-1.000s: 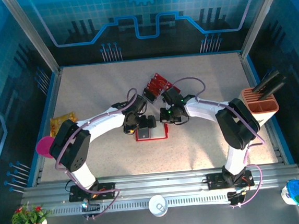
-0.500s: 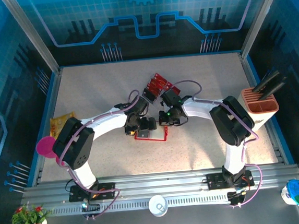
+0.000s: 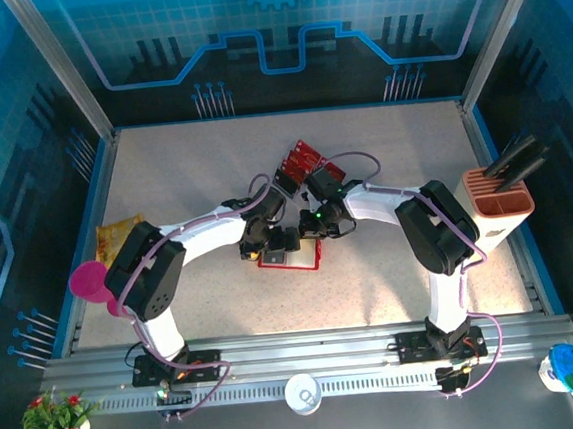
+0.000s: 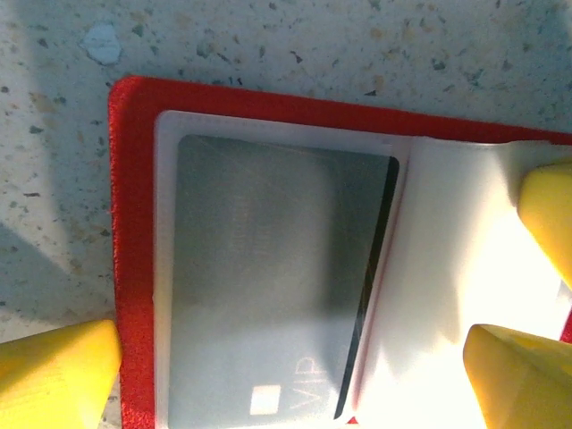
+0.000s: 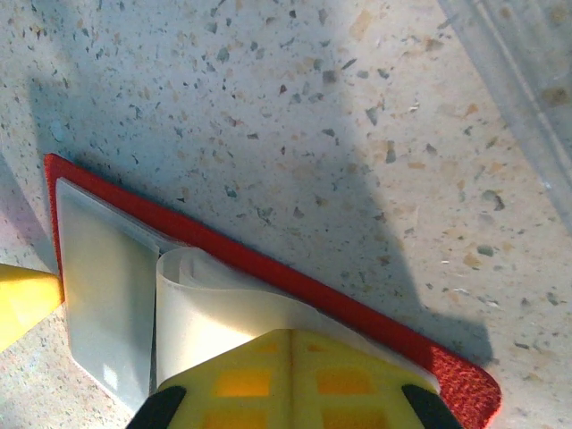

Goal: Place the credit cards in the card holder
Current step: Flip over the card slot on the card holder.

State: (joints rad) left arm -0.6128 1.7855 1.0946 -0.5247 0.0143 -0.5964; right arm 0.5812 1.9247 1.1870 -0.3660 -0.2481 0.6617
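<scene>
- Lying open and flat at mid-table [image 3: 183,183], under both wrists: the card holder [image 3: 309,260], with one card [image 4: 268,286] already visible through a clear pocket.
- Fanned just beyond it, toward the far side: the loose credit cards [image 3: 300,161].
- Spread wide astride the holder: the left gripper [image 4: 286,375], gripping nothing.
- Pinched together on a curled clear pocket leaf: the right gripper [image 5: 290,344], raising that leaf off the red cover.
- Probably light, thin, stiff and slick cards, awkward to lift while flat on the table; best taken by an overhanging edge or short side.
- Floppy pocket film, likely to spring back; worth gripping gently near its mouth to avoid tearing it or dragging the light holder.
</scene>
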